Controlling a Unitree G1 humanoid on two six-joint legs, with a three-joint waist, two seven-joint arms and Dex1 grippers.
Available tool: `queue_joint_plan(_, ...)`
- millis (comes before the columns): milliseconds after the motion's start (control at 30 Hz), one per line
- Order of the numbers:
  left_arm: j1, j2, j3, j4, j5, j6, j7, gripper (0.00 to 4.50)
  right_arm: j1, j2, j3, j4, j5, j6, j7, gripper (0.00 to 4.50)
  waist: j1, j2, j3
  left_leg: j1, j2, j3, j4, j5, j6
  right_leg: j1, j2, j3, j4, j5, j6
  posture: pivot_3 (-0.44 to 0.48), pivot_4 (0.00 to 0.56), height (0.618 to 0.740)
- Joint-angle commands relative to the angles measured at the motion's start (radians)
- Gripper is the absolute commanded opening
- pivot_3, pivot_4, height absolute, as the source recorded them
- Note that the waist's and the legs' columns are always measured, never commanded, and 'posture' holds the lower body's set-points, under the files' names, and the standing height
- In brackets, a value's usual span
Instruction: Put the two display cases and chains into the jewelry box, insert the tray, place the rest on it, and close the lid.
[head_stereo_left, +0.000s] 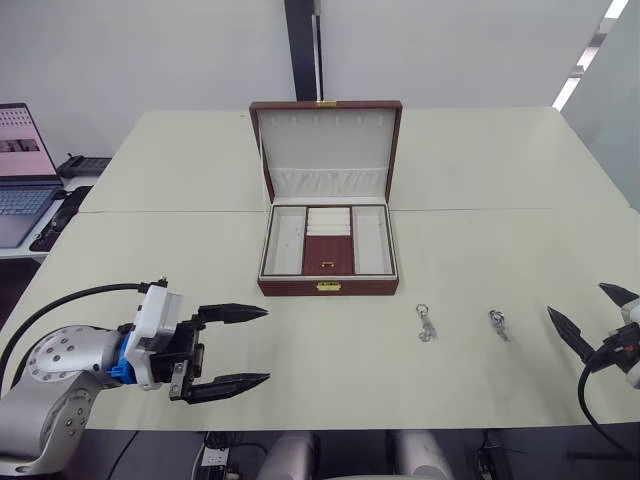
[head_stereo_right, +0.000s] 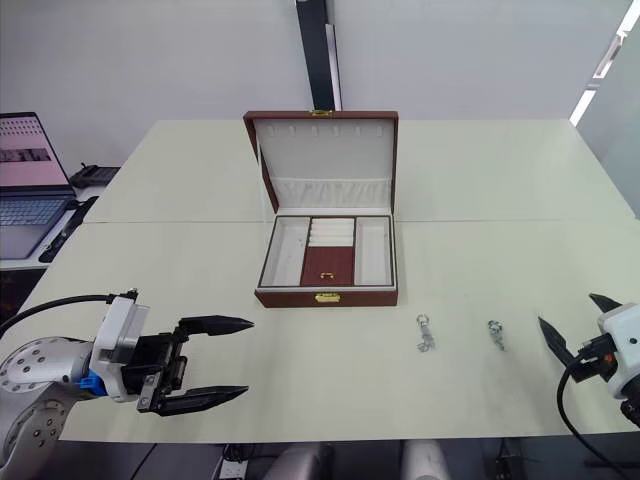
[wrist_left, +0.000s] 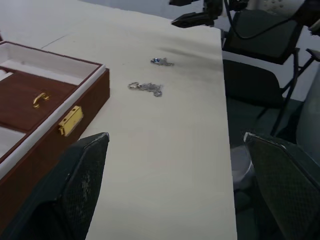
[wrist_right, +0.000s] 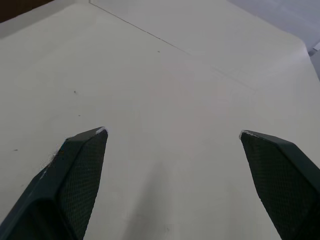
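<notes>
Open jewelry box (head_stereo_left: 328, 285) holds the tray (head_stereo_left: 328, 243); two trinkets (head_stereo_left: 426, 323) lie beside it.

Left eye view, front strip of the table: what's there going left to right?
Left gripper, black fingers open → reddish-brown wood-look jewelry box with tray already in and lid up → silvery ring trinket → second silvery trinket → right gripper, fingers open.

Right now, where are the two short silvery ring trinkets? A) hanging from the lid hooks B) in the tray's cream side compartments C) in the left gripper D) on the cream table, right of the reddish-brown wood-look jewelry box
D: both silvery ring trinkets lie on the bare cream table, right of the reddish-brown jewelry box, between it and the right gripper; neither gripper holds them.
</notes>
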Motion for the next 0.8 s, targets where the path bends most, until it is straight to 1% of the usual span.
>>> queue_joint_plan(33, -0.033, -0.001, -0.015, -0.032, -0.014, -0.008, -0.001, 4.5, 0.043, 0.026, 0.003, -0.074, 0.022, 0.021, -0.018, 4.48, 0.0, 0.0, 0.0, 0.0, 0.0, 0.0, 0.0, 0.0, 0.0, 0.0, 0.0, 0.0, 0.0, 0.0, 0.0, 0.0, 0.15, 0.74)
queue_joint_plan(133, -0.043, -0.004, -0.024, -0.027, -0.009, -0.018, -0.006, 4.5, 0.079, 0.053, 0.027, -0.111, 0.024, 0.045, -0.029, 4.48, -0.001, 0.0, 0.0, 0.0, 0.0, 0.0, 0.0, 0.0, 0.0, 0.0, 0.0, 0.0, 0.0, 0.0, 0.0, 0.0, 0.15, 0.74)
queue_joint_plan(300, -0.053, -0.005, -0.035, -0.018, 0.0, -0.031, -0.014, 4.5, 0.123, 0.078, 0.107, -0.156, -0.003, 0.097, -0.06, 4.48, -0.001, 0.001, 0.0, 0.0, 0.0, 0.0, 0.0, 0.0, 0.0, 0.0, 0.001, 0.0, 0.0, 0.0, 0.0, 0.0, 0.15, 0.74)
queue_joint_plan(467, -0.067, -0.003, -0.051, -0.01, 0.007, -0.03, -0.007, 4.5, 0.088, 0.082, 0.214, -0.155, -0.072, 0.136, -0.135, 4.48, -0.001, 0.001, 0.0, 0.0, 0.0, 0.0, 0.0, 0.0, 0.0, 0.0, 0.001, 0.0, 0.0, 0.0, 0.0, 0.0, 0.15, 0.74)
queue_joint_plan(667, -0.079, -0.005, -0.068, -0.007, 0.014, -0.031, -0.006, 4.5, 0.028, 0.104, 0.28, -0.113, -0.117, 0.178, -0.217, 4.48, -0.001, 0.001, 0.0, 0.0, -0.001, 0.0, 0.0, 0.0, 0.0, 0.0, 0.001, 0.0, 0.0, 0.0, 0.0, 0.0, 0.15, 0.74)
queue_joint_plan(800, -0.096, -0.017, -0.086, -0.004, 0.024, -0.042, -0.001, 4.5, -0.042, 0.168, 0.343, -0.083, -0.139, 0.213, -0.296, 4.48, -0.001, 0.001, 0.0, 0.0, -0.001, 0.0, 0.0, 0.0, 0.0, -0.001, 0.002, 0.0, 0.0, 0.0, 0.0, 0.0, 0.15, 0.74)
